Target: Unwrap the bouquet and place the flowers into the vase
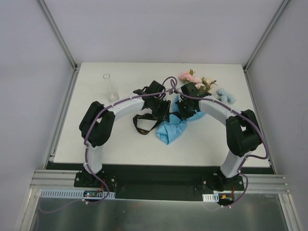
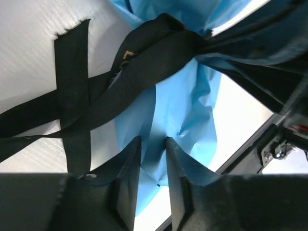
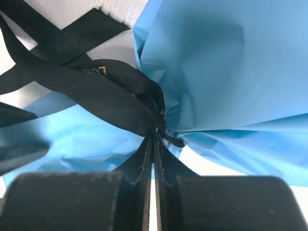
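1. Worktop [image 1: 125,149]: white, with both arms reaching inward so that their wrists meet near its middle, over the bouquet [image 1: 175,126].
2. Bouquet: lies on its side, right of centre. The flowers [image 1: 195,81] point toward the far edge. Pink and cream heads show beyond the right wrist, and a light-blue bloom [image 1: 225,95] lies just to the right of that arm.
3. Blue paper [image 3: 216,62]: crumpled and gathered, and not stripped off. Its loose end spreads toward the near edge, between the two arms.
4. Black ribbon [image 2: 125,82]: tied around the gathered paper. The knot is intact, and the loose tails lie crossed on the worktop to the left of the paper.
5. Left fingers [image 2: 127,168]: set a narrow gap apart with their tips above the paper below the knot. Blue paper shows through the gap.
6. Right fingers [image 3: 139,163]: brought together, with only a hairline slit between them. Their tips sit right at the ribbon knot. Whether a strand of ribbon is caught between them cannot be told.
7. Vase [image 1: 111,89]: clear glass, standing upright at the far left of the worktop. It is well apart from the bouquet, beyond the left arm. No stems are in it.
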